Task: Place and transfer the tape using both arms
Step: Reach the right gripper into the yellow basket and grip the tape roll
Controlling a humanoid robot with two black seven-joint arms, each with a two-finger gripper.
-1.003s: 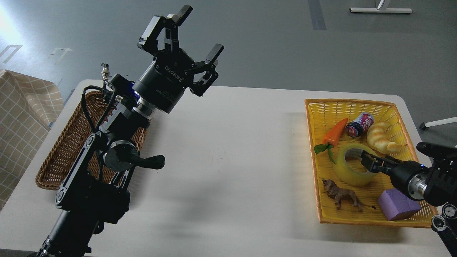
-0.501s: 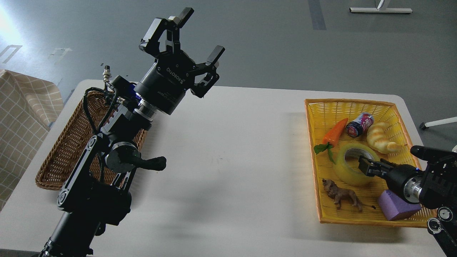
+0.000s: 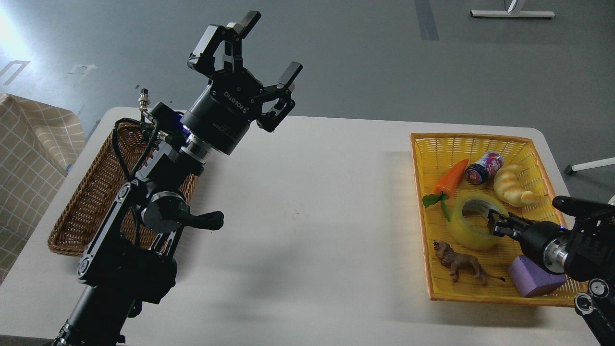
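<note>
Right hand (image 3: 495, 224) is at the near rim of the tape (image 3: 474, 221), inside the yellow basket (image 3: 480, 294). Fingers are dark and seen nearly end-on; looks like they straddle the roll's wall, but I cannot tell whether they are clamped or apart.

Risks, my read:
- Thin-wall pinch on a slick roll: it could swing or slip out on the lift.
- Toy lion (image 3: 460, 264) just below the hand, purple block (image 3: 533, 278) under the wrist, croissant (image 3: 513, 189) just above it, carrot (image 3: 449, 179) beyond the roll. A tilted lift could drag any of them.
- Roll leans on the basket weave and may catch.

Left hand (image 3: 262, 55) is well apart across the worktop (image 3: 317, 202), raised, fingers spread, holding nothing.

Tape: wide, translucent yellow, glossy, pale grey-white core, lying tilted with its opening up.
</note>
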